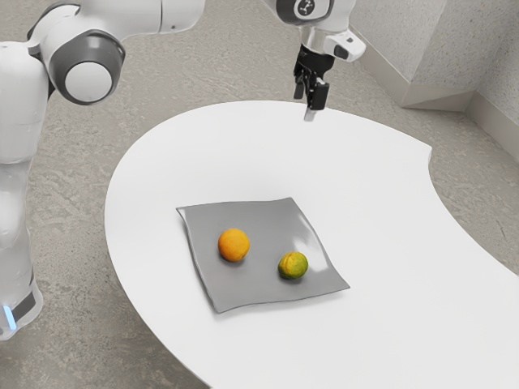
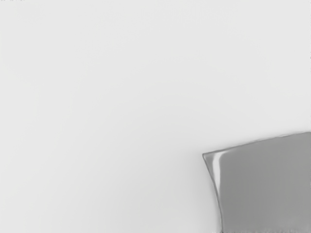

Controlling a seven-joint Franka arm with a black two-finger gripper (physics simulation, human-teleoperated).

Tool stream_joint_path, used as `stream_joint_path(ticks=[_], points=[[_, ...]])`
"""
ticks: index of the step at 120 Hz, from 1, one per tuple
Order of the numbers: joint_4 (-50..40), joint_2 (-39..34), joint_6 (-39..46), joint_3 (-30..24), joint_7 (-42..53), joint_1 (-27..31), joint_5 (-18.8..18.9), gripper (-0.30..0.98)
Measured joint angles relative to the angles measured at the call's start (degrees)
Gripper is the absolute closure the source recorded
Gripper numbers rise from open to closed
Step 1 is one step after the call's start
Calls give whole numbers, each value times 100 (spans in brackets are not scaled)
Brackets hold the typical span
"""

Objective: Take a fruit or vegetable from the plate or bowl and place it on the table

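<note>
Gripper (image 1: 305, 104): fingers spread, raised above the white table (image 1: 373, 211)
Orange (image 1: 233, 245): on my square gray plate (image 1: 255, 284)
Green-yellow citrus (image 1: 293, 266): same plate, near the orange
Plate: lying on the table

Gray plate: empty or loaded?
Loaded. In the exterior view, the orange fruit and the green-yellow fruit both sit on the gray plate.
</note>
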Motion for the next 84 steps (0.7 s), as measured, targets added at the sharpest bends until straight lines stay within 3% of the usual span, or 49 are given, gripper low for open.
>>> stream_joint_path(ticks=[56,72,84], points=[[-3,-145,-14,-13,237,4,-73,0],[-75,-25,26,-359,272,-19,-135,0],[-256,208,214,-1101,293,-49,-45,0]])
